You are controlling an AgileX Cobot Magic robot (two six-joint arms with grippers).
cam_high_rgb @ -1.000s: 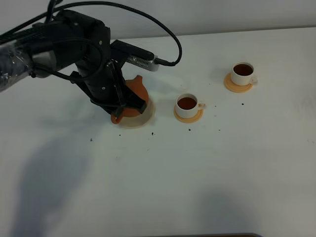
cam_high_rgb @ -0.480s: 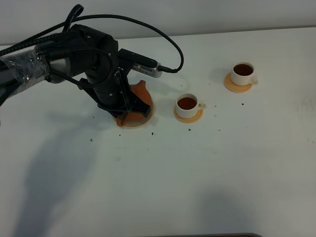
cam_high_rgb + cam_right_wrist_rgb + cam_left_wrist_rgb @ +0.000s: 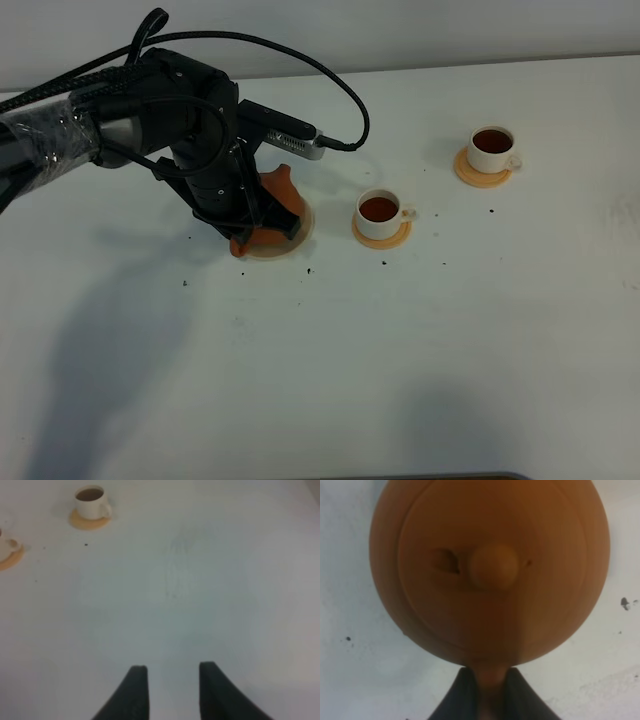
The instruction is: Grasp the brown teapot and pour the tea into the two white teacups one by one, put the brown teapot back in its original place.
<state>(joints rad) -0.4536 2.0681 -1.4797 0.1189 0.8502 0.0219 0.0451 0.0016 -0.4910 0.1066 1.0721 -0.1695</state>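
The brown teapot sits on the pale beige coaster at the left of the table, mostly hidden by my left arm. In the left wrist view the teapot fills the frame, lid knob up, and my left gripper is shut on its handle. Two white teacups hold dark tea on orange-tan coasters: one just right of the teapot, one at the far right. The far cup also shows in the right wrist view. My right gripper is open and empty over bare table.
Small dark specks lie on the white table around the teapot and cups. The left arm's black cable loops above the teapot. The edge of the nearer cup's coaster shows in the right wrist view.
My left arm has lowered the teapot onto the beige coaster and tipped it upright. The cups and the right gripper have not moved.
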